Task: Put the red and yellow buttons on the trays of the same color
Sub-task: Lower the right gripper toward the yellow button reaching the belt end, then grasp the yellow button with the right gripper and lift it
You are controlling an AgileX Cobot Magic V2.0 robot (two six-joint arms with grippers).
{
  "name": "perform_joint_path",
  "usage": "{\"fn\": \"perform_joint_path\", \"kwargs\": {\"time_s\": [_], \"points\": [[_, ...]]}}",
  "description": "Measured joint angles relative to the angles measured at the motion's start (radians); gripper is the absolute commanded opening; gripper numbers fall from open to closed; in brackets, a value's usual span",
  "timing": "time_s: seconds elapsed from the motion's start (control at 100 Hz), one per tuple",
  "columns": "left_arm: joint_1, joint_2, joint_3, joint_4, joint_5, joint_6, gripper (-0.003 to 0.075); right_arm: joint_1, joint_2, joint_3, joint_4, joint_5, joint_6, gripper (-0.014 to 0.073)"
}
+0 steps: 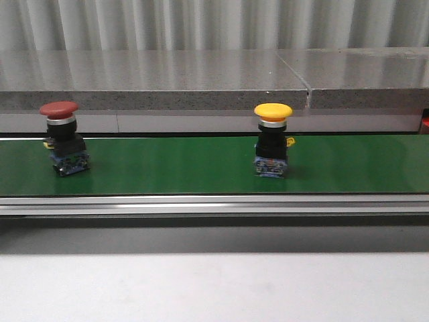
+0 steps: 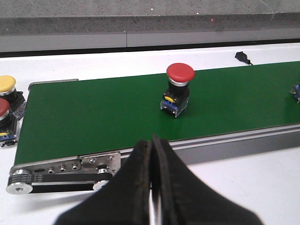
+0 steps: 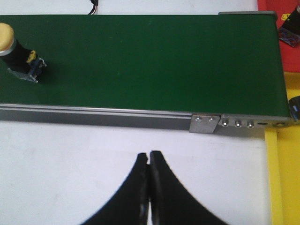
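A red button point(image 1: 60, 137) stands upright on the green conveyor belt point(image 1: 167, 168) at the left; the left wrist view shows the same red button point(image 2: 178, 89) on the belt point(image 2: 93, 117). A yellow button point(image 1: 273, 137) stands further right on the belt, also seen as the yellow button point(image 3: 16, 49) in the right wrist view. My left gripper point(image 2: 151, 140) is shut and empty, over the white table short of the belt's near rail. My right gripper point(image 3: 149, 154) is shut and empty, likewise short of the belt. A yellow tray point(image 3: 281, 178) edge and a red tray point(image 3: 281, 7) corner lie past the belt's right end.
Off the belt's left end stand a yellow button point(image 2: 8, 91) and a red button point(image 2: 4, 119). The belt's pulley and bracket point(image 2: 61, 171) lie near my left gripper. A grey stone ledge point(image 1: 201, 80) runs behind the belt. White table point(image 1: 214, 288) lies in front.
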Motion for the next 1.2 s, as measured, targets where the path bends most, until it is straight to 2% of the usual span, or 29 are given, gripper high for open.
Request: {"fn": "perform_joint_path", "kwargs": {"time_s": [0.21,0.28,0.35,0.52,0.62,0.91,1.2], "points": [[0.000,0.000,0.000,0.000,0.000,0.000,-0.0020,0.000,0.259,-0.163,0.002,0.000,0.000,-0.0063],[0.000,0.000,0.000,0.000,0.000,0.000,-0.0020,0.003,0.339,-0.221,0.002,0.011,0.000,-0.0027],[0.000,0.000,0.000,0.000,0.000,0.000,-0.0020,0.020,0.406,-0.277,0.002,0.031,0.000,0.0075],[0.000,0.000,0.000,0.000,0.000,0.000,-0.0020,0.068,0.528,-0.393,0.002,0.075,-0.015,0.0467],[0.000,0.000,0.000,0.000,0.000,0.000,-0.0020,0.100,0.583,-0.441,0.002,0.100,-0.019,0.0591],[0.000,0.000,0.000,0.000,0.000,0.000,-0.0020,0.189,0.752,-0.584,0.006,0.220,-0.042,0.0602],[0.000,0.000,0.000,0.000,0.000,0.000,-0.0020,0.228,0.881,-0.653,0.055,0.248,-0.141,0.0602]]}}
